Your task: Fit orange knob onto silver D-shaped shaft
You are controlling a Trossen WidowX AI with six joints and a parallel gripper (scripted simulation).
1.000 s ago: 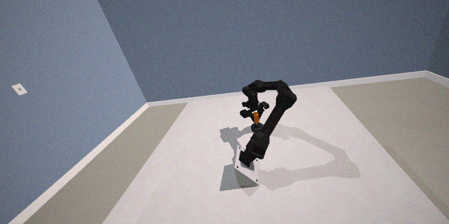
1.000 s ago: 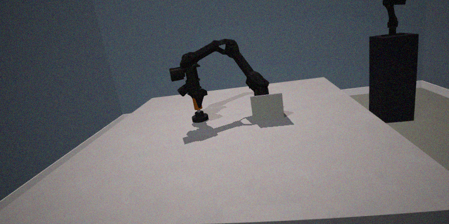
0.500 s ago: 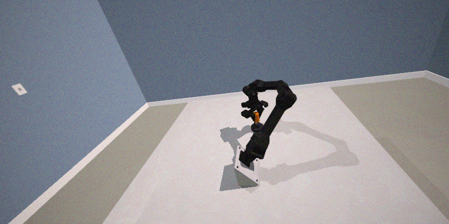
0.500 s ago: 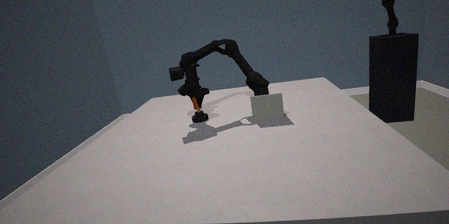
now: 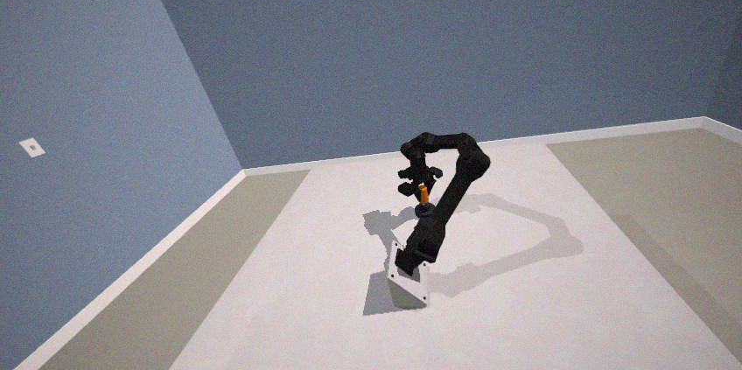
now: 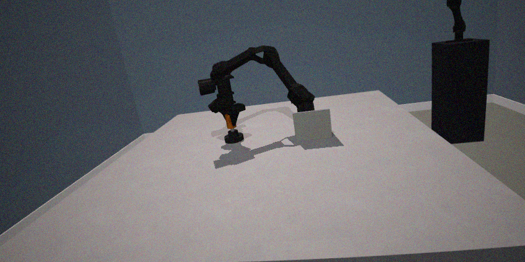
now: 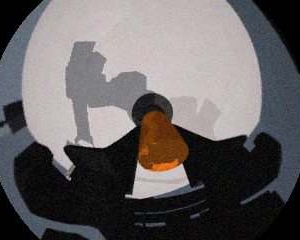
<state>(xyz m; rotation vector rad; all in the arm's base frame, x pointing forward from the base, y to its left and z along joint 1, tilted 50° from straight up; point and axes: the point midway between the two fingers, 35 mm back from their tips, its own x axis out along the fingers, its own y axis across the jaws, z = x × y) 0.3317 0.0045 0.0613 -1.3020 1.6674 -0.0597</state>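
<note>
My gripper (image 5: 423, 186) (image 6: 228, 116) (image 7: 156, 127) is shut on the orange knob (image 5: 423, 193) (image 6: 229, 121) (image 7: 161, 142) and holds it pointing down, slightly tilted. The knob's lower end hangs just above the dark round pedestal (image 5: 423, 209) (image 6: 233, 136) (image 7: 148, 104), which stands on the white table (image 5: 521, 288) (image 6: 295, 192). In the wrist view the knob's tip covers part of the pedestal. The silver shaft is hidden behind the knob, and I cannot tell whether the knob touches it. The knob's hole is out of sight.
The arm's base sits on a pale mounting block (image 5: 409, 282) (image 6: 312, 124) close to the pedestal. A tall black cabinet (image 6: 459, 90) with a second robot arm on top stands at the right, off the table.
</note>
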